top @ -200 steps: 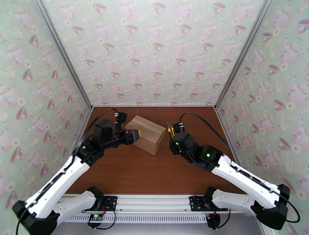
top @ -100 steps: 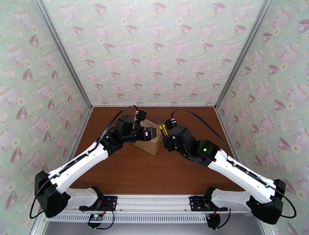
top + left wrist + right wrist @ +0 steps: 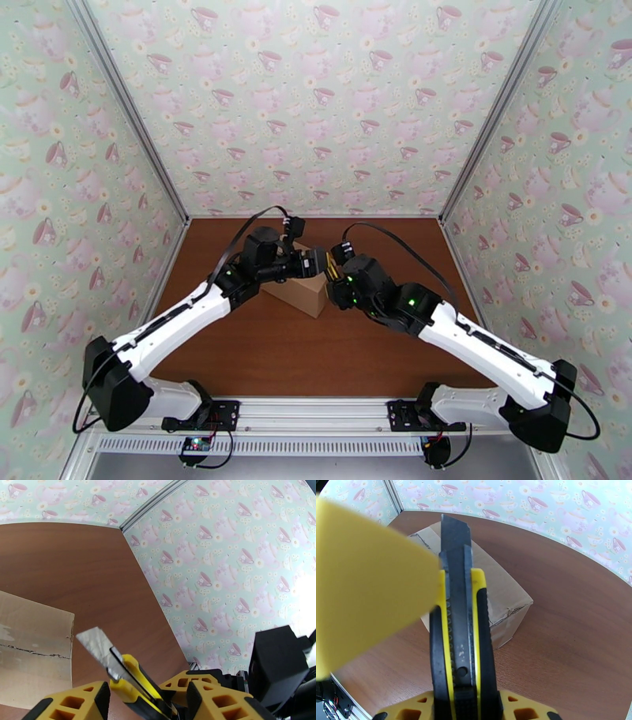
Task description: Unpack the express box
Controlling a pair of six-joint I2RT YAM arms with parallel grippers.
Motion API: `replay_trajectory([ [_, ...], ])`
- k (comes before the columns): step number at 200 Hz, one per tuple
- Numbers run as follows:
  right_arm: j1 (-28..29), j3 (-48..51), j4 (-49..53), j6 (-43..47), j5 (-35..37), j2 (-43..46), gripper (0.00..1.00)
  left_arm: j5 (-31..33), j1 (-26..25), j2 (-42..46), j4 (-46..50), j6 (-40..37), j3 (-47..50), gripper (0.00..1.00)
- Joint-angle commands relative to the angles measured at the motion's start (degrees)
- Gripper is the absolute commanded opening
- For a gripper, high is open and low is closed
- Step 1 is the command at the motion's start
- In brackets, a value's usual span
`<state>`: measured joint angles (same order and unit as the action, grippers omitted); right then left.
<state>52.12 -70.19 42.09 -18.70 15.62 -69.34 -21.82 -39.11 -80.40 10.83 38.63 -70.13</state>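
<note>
The express box (image 3: 306,294), a small brown carton, lies on the brown table, partly under both wrists. Its taped top seam (image 3: 31,652) shows a jagged dark line. A yellow and black utility knife (image 3: 462,610) with its blade out stands in my right gripper (image 3: 468,707), which is shut on the handle just right of the box (image 3: 505,594). My left gripper (image 3: 315,262) reaches over the box to the knife (image 3: 132,675). Its yellow fingers (image 3: 79,701) stand apart on either side of the handle, and one touches the knife's edge in the right wrist view.
Teacup-patterned walls (image 3: 316,103) close the table on three sides. Bare brown tabletop (image 3: 284,355) lies in front of the box and to its right. The right gripper's black body (image 3: 276,661) sits close beside my left fingers.
My left arm has swung from the box's left side across its top to the knife. My right gripper has carried the knife leftward to the box's right end.
</note>
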Motion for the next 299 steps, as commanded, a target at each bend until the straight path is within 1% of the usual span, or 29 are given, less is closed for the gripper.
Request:
replay_trajectory([
  [1, 0.35, -2.25, -2.94, 0.95, -0.32, -0.31, 0.0, -1.46, -0.41, -1.44, -0.52, 0.71, -1.52, 0.56],
  [35, 0.53, -3.59, -3.64, 1.48, -1.22, -1.56, 0.0, -1.82, -0.39, -2.74, -0.72, 0.73, -2.01, 0.55],
  [55, 0.57, -4.07, -4.03, 1.98, -1.53, -2.09, 0.0, -1.91, -0.38, -3.07, -1.37, 1.07, -2.21, 0.52],
  [99, 0.88, -4.36, -4.29, 2.89, -1.66, -2.72, 0.0, -2.26, -0.41, -4.06, -2.12, 1.39, -2.65, 0.43],
  [112, 0.96, -4.44, -4.12, 2.95, -1.64, -2.7, 0.0, -2.6, -0.38, -4.37, -2.21, 1.58, -2.78, 0.37],
  [125, 0.94, -4.22, -4.07, 2.8, -1.56, -2.64, 0.0, -2.86, -0.36, -4.67, -2.06, 1.39, -3.04, 0.34],
  [154, 0.88, -3.71, -4.24, 2.8, -0.69, -2.29, 0.0, -3.61, -0.34, -5.45, -1.69, 1.41, -3.6, 0.22],
  [168, 0.94, -3.6, -4.16, 2.67, -0.59, -2.27, 0.0, -3.93, -0.35, -5.6, -1.61, 1.7, -3.7, 0.19],
  [176, 0.88, -3.46, -4.27, 2.62, -0.52, -2.2, 0.0, -4.1, -0.35, -5.7, -1.58, 1.62, -3.79, 0.14],
  [191, 0.95, -2.91, -4.7, 2.66, -0.33, -2.04, 0.0, -4.15, -0.28, -5.91, -1.46, 1.45, -3.85, 0.0],
  [227, 0.89, -1.8, -5.75, 1.36, -0.32, -2.03, 0.0, -4.37, -0.22, -5.36, -2.86, 2.85, -3.1, 0.0],
  [239, 0.88, -1.05, -6.44, 1.16, -0.45, -1.94, 0.04, -4.08, -0.15, -4.96, -3.31, 2.98, -2.94, 0.0],
  [248, 0.94, -0.22, -7.28, 0.74, -0.5, -1.71, 0.16, -3.46, 0.04, -4.44, -3.73, 3.22, -2.62, 0.0],
  [261, 0.88, 0.73, -8.43, 0.27, -0.76, -1.37, 0.21, -2.8, 0.22, -3.75, -5.36, 4.09, -1.7, 0.0],
  [272, 0.9, 1.23, -8.93, -0.49, -0.77, -1.08, 0.31, -2.38, 0.42, -3.08, -7.07, 5.19, -0.85, 0.0],
  [284, 0.88, 1.7, -9.4, -1.13, -0.53, -0.75, 0.4, -2.37, 0.71, -2.63, -9.11, 6.5, 0.04, 0.0],
  [291, 0.9, 2.07, -9.84, -1.4, -0.33, -0.52, 0.47, -2.3, 0.87, -2.49, -10.1, 7.27, 0.46, 0.0],
  [299, 0.91, 2.49, -10.31, -1.38, -0.25, -0.28, 0.49, -2.26, 1.05, -2.39, -10.85, 7.98, 0.73, 0.0],
])
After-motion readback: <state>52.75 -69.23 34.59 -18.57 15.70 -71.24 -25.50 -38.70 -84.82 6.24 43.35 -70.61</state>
